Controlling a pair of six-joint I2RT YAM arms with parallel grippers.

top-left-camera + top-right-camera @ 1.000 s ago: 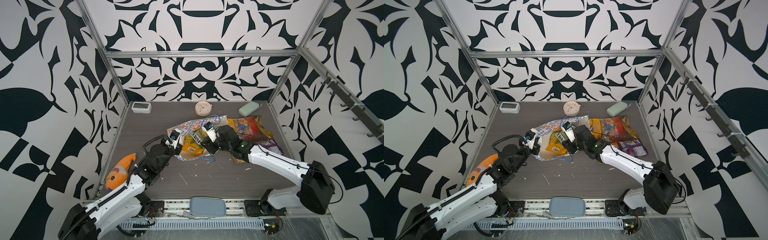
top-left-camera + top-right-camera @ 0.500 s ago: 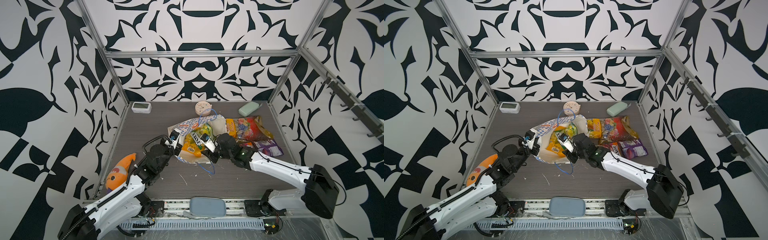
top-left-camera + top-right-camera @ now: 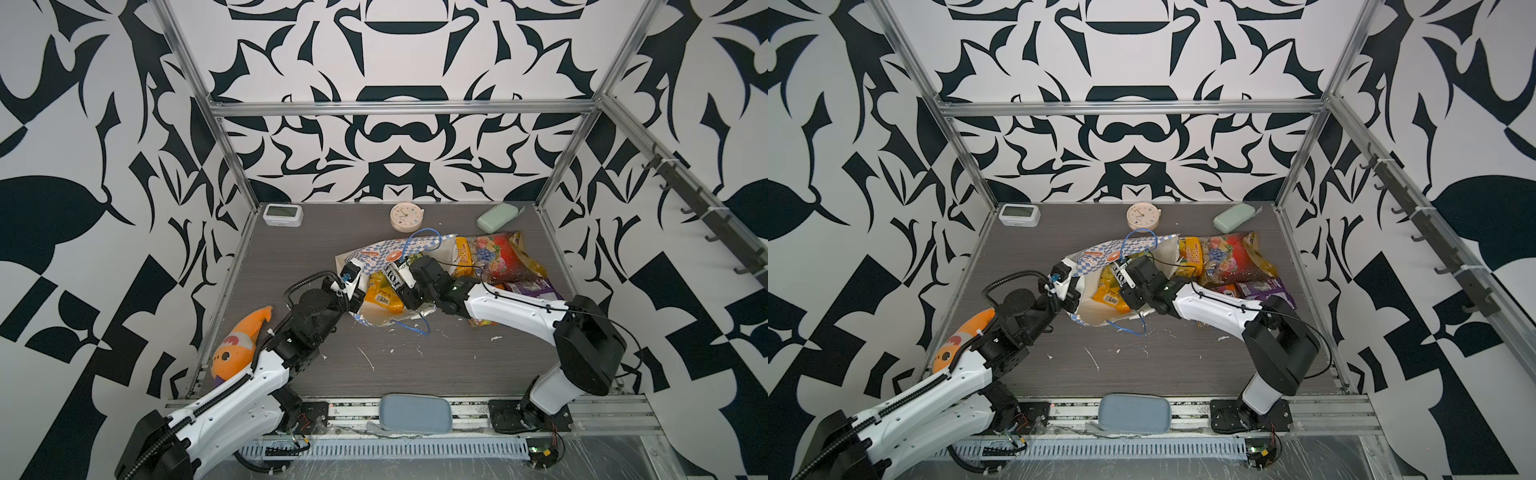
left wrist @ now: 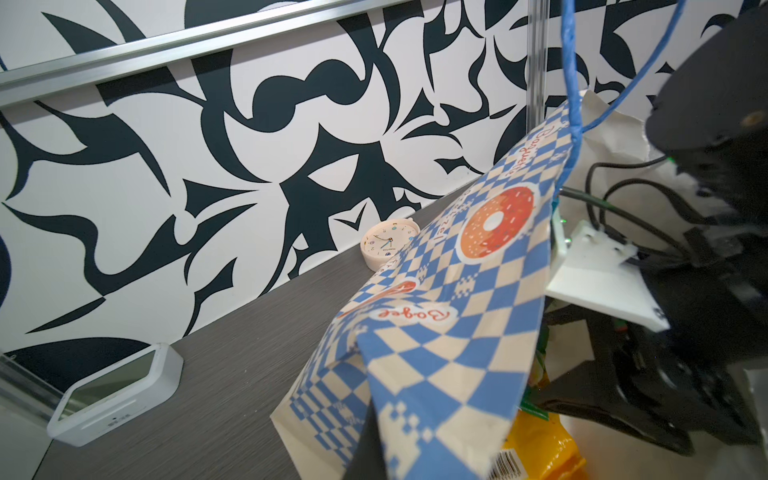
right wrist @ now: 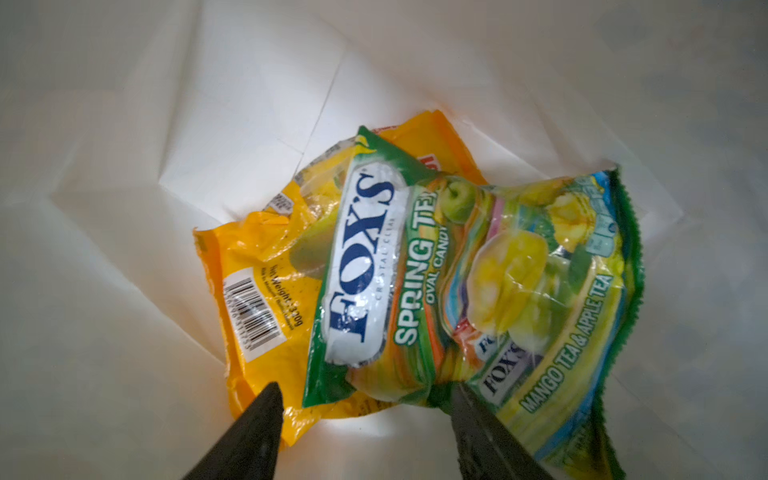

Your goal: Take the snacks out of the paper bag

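Partway done. Paper bag [image 3: 376,255] lies at the centre of a top view, its rim pinched by the closed left gripper [image 3: 353,291]. Still inside: green packet [image 5: 415,270] lying over a yellow packet [image 5: 257,257]. Right gripper [image 5: 363,388] is in the bag with fingers spread at the green packet's edge, gripping nothing. Candy pack [image 3: 496,257] and purple packet [image 3: 528,286] already lie out, to the right of the bag.

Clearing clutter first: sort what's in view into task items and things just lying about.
Job: paper bag, green FOX'S packet, yellow packet under it, candy pack, purple packet, orange-yellow packet.
Lying about: round clock, digital clock, mint case, plush fish.
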